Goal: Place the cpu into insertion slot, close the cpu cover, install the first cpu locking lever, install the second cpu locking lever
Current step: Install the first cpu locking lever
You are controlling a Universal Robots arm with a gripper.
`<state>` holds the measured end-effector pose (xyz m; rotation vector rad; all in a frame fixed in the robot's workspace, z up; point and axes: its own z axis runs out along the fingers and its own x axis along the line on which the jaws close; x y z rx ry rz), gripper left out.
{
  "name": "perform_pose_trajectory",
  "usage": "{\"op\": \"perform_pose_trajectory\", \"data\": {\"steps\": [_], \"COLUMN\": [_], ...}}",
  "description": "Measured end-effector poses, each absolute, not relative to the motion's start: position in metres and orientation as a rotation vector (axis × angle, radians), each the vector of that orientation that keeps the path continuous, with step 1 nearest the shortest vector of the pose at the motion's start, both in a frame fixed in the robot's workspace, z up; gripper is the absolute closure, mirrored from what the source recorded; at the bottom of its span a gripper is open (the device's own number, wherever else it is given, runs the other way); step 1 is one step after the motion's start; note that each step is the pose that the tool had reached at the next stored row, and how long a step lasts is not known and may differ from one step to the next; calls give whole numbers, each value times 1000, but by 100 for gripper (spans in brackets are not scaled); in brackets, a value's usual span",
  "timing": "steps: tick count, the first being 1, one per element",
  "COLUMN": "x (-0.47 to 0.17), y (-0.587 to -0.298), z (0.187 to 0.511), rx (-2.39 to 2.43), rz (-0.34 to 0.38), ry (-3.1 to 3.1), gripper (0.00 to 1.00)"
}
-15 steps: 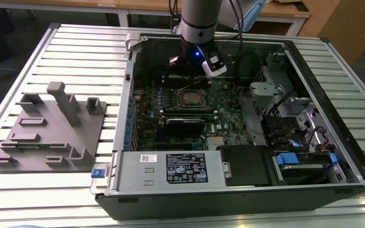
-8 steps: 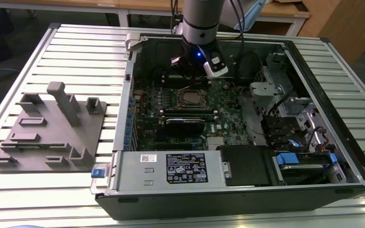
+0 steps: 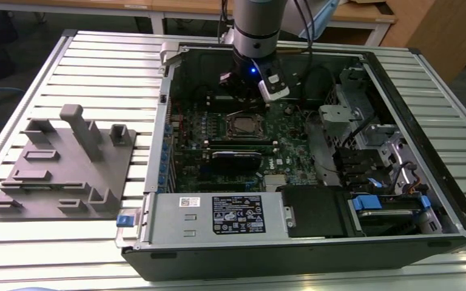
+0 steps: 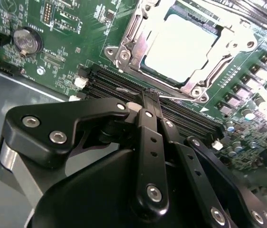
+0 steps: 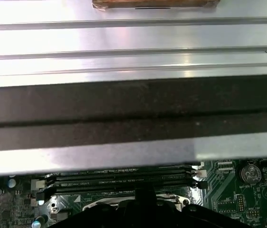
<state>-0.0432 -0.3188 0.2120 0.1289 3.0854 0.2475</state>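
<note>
In the second wrist view the cpu (image 4: 178, 45) lies flat in the insertion slot (image 4: 197, 90), its bright silver top showing through the window of the cpu cover (image 4: 126, 38). The cover lies down over it. A thin silvery lever rod (image 4: 180, 98) runs along the socket's edge beside the memory slots. My gripper (image 4: 145, 98) is shut, with its black fingers meeting just above that edge and nothing seen between them. In the exterior view the gripper (image 3: 247, 100) hangs inside the open case, just behind the socket (image 3: 245, 126).
Long black memory slots (image 4: 185, 116) run beside the socket, and a coin battery (image 4: 26, 40) sits further off. The case wall (image 5: 124, 109) stands close behind the gripper. A labelled power-supply box (image 3: 216, 215) is at the case front, and a grey fixture (image 3: 63, 163) is on the exterior view's left.
</note>
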Motion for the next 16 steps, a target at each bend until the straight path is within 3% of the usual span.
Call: {"op": "perform_pose_trajectory", "data": {"steps": [16], "x": [-43], "y": [-314], "z": [210], "rx": [325], "rz": [237], "ry": [3061], "gripper": [90]}}
